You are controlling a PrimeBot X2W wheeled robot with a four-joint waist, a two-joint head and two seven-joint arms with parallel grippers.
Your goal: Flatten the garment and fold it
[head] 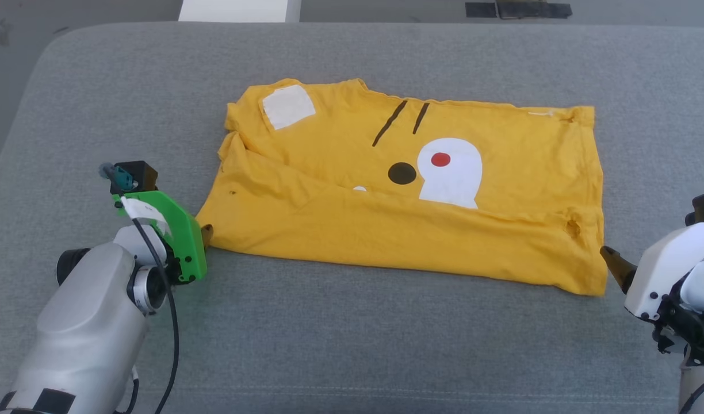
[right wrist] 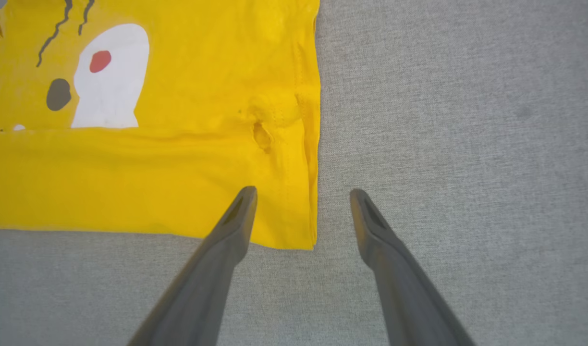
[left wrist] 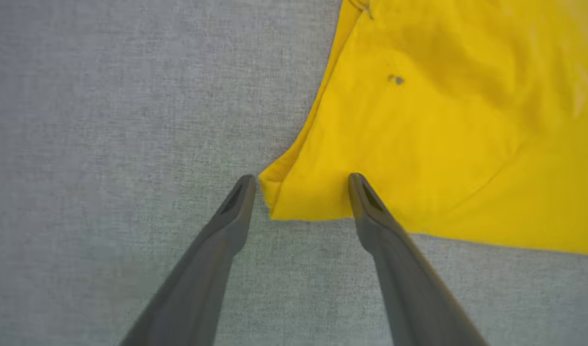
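The garment [head: 386, 230], a bright yellow T-shirt, lies on the grey surface with its near part folded up over the printed side; white patches, a red dot, a black oval and two dark stripes show above the fold. My left gripper [left wrist: 301, 185] is open over the garment's [left wrist: 419, 144] near left corner, fingers spread either side of it. My right gripper [right wrist: 303, 197] is open above the garment's [right wrist: 178, 182] near right corner, one finger over the cloth, the other over bare surface. Neither holds anything. In the head view, the left gripper [head: 205, 233] and right gripper [head: 611, 259] sit at those corners.
The grey padded surface [head: 352, 345] stretches wide around the shirt, with bare room in front and on both sides. Its rounded far edge runs along the top, with floor and a white object [head: 237, 10] beyond.
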